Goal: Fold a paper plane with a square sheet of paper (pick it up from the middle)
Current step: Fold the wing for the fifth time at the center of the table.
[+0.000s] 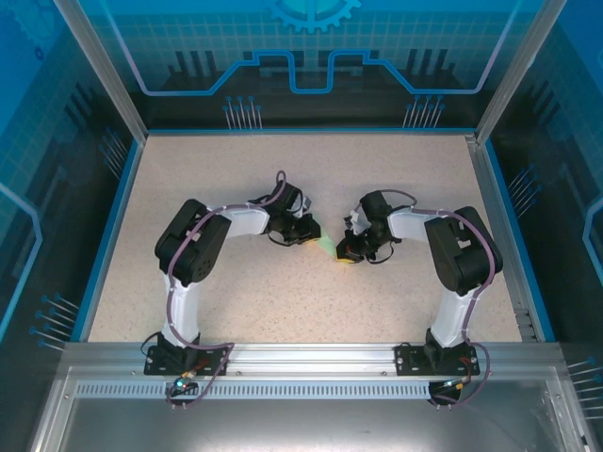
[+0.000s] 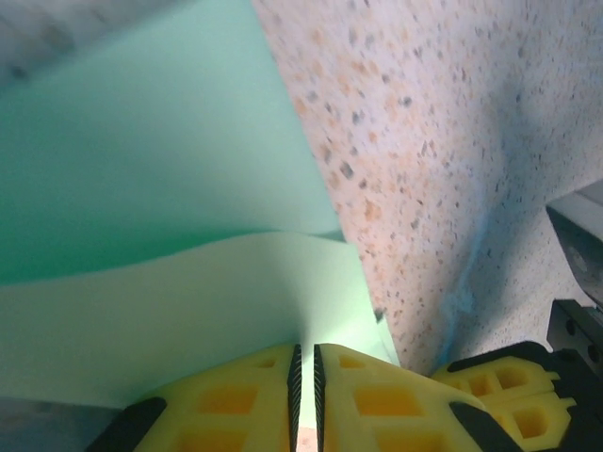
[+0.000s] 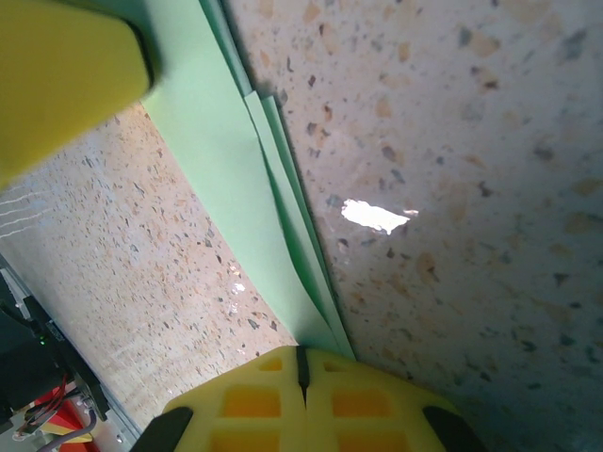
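Centrally on the speckled beige table (image 1: 236,311), walled by blue-lit panels (image 1: 311,56), the folded sheet of paper (image 1: 325,247) stretches between both arms. It is thin, matte mint-green, and its layered edges narrow toward one end. The left tool (image 2: 304,353), yellow and ribbed, is nearly closed over one paper edge, not gripping it. The right tool (image 3: 303,356) is clenched tight on the narrow end.

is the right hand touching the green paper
Touching. The right wrist view shows the green paper running into the shut seam of the right hand, pinched between its yellow fingers.
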Available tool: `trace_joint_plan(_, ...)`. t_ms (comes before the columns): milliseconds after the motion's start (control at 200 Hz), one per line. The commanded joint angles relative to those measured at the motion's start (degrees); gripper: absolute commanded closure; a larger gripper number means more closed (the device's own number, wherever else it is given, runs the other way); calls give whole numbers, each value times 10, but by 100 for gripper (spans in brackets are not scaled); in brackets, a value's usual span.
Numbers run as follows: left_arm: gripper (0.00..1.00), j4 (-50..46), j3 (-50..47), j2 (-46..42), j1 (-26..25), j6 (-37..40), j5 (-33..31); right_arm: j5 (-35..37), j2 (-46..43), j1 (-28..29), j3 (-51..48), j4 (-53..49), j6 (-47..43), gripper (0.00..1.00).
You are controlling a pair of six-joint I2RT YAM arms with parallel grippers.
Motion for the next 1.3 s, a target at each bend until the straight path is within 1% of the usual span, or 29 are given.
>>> trace_joint_plan(0, 84, -41, 10, 21, 42, 31, -50, 122, 49, -13, -41, -70, -5, 100)
trace_joint_plan(395, 84, -73, 40, 33, 89, 50, -71, 119, 46, -14, -45, -68, -4, 100)
trace_joint_plan(600, 84, -122, 95, 46, 101, 69, -80, 120, 44, -14, -45, -68, -5, 100)
trace_joint_plan(755, 83, -137, 119, 48, 107, 77, -87, 118, 44, -13, -46, -67, -5, 100)
trace_joint_plan(880, 83, -154, 135, 34, 110, 86, -93, 111, 41, -13, -42, -66, -5, 100)
trace_joint_plan(975, 83, -152, 124, -6, 109, 82, -94, 108, 37, -14, -40, -66, -4, 100)
trace_joint_plan(1130, 82, -120, 70, -90, 91, 60, -96, 107, 39, -14, -39, -66, -4, 100)
trace_joint_plan(1205, 82, -98, 40, -113, 65, 43, -98, 108, 39, -14, -39, -66, -4, 100)
trace_joint_plan(1296, 83, -62, 12, -111, 21, 5, -92, 110, 42, -14, -39, -65, -4, 100)
